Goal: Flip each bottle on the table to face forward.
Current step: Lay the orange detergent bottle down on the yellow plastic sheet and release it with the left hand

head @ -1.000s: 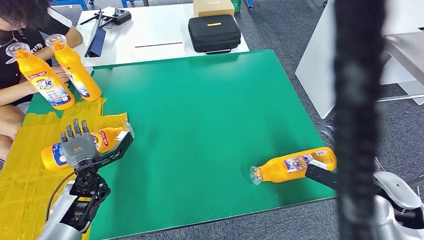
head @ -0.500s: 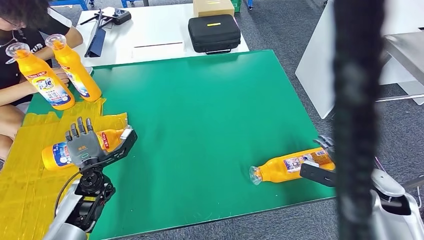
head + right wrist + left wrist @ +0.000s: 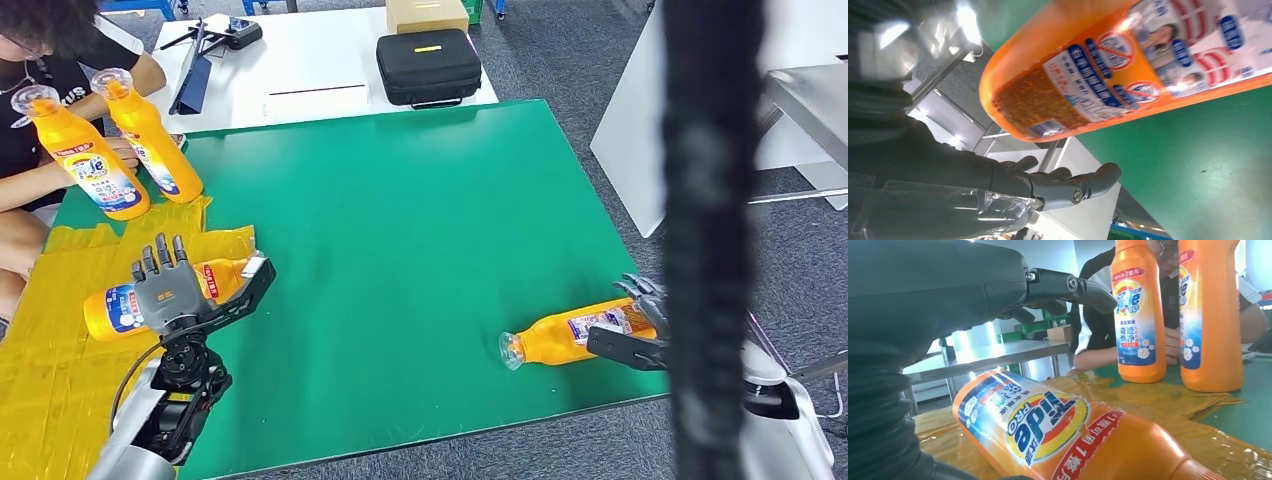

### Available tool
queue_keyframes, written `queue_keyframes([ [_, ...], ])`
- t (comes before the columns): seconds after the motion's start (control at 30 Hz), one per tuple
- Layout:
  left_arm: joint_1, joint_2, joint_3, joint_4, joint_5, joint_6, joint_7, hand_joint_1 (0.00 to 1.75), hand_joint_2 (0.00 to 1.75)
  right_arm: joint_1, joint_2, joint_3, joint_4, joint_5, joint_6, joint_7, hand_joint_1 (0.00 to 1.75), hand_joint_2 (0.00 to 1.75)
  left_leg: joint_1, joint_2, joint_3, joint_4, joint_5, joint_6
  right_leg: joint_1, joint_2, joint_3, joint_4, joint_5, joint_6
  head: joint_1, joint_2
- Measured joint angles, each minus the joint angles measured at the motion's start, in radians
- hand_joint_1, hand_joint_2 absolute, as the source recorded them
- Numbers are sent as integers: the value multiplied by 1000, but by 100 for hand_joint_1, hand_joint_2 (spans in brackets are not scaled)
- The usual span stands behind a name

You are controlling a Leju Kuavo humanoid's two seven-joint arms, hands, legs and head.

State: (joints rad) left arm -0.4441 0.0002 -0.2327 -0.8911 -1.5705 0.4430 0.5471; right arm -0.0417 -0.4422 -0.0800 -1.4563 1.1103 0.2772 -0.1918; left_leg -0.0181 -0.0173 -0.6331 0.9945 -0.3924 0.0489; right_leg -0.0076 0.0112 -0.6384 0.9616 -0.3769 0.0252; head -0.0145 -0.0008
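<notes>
An orange Tide bottle (image 3: 113, 309) (image 3: 1048, 430) lies on its side on the yellow taped patch (image 3: 50, 370) at the table's left, front label up. My left hand (image 3: 176, 291) (image 3: 998, 295) hovers over it with fingers spread, not touching. A second orange bottle (image 3: 565, 335) (image 3: 1128, 65) lies on the green mat (image 3: 400, 250) near the front right corner, back label showing, cap pointing left. My right hand (image 3: 636, 318) (image 3: 1048, 185) is at its base, fingers extended around it with a gap. Two orange bottles (image 3: 85, 160) (image 3: 150, 135) stand upright at the far left.
A person sits at the far left behind the upright bottles, one hand (image 3: 120, 150) by them. A black case (image 3: 428, 66) and a cardboard box (image 3: 428, 14) are on the white table beyond. A dark blurred vertical strip (image 3: 710, 240) hides part of my right arm.
My right hand has moved in along the lying bottle's base and its fingers now reach past the bottle's far side. My left hand shifted slightly to the right over its bottle. The bottles stayed put.
</notes>
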Motion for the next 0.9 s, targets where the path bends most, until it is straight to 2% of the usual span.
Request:
queue_keyframes([
  [0.3, 0, -16, 3, 5, 0, 4, -23, 0, 175, -63, 31, 81, 66, 46, -30, 6, 2, 175, 0, 0, 0, 0, 0, 0, 0, 0, 0, 0, 0, 0, 0, 0],
  [0.33, -1, -18, 5, 7, 0, 6, -29, 0, 131, -71, 32, 92, 81, 47, -24, 5, 6, 175, 0, 0, 0, 0, 0, 0, 0, 0, 0, 0, 0, 0, 0, 0],
  [0.43, -4, -25, 18, 16, 0, 13, -46, 0, 0, -98, 31, 124, 129, 42, -1, -5, 69, 175, 0, 0, 0, 0, 0, 0, 0, 0, 0, 0, 0, 0, 0, 0],
  [0.47, -6, -27, 23, 20, 0, 17, -52, 0, 0, -109, 30, 134, 147, 38, 5, -10, 89, 175, 0, 0, 0, 0, 0, 0, 0, 0, 0, 0, 0, 0, 0, 0],
  [0.53, -8, -31, 32, 26, 0, 23, -64, 0, 0, -131, 25, 154, 182, 30, 12, -20, 106, 175, 0, 0, 0, 0, 0, 0, 0, 0, 0, 0, 0, 0, 0, 0],
  [0.63, -9, -37, 44, 28, 0, 27, -79, 0, 0, -161, 22, 180, 226, 22, 14, -28, 144, 175, 0, 0, 0, 0, 0, 0, 0, 0, 1, 0, 0, 0, 0, 0],
  [0.9, -9, -55, 86, 28, 0, 22, -130, 0, 0, -237, 19, 227, 331, 9, 18, -32, 165, 175, 0, 2, 5, 0, 0, 0, 0, 1, 4, 0, 0, 0, 0, 0],
])
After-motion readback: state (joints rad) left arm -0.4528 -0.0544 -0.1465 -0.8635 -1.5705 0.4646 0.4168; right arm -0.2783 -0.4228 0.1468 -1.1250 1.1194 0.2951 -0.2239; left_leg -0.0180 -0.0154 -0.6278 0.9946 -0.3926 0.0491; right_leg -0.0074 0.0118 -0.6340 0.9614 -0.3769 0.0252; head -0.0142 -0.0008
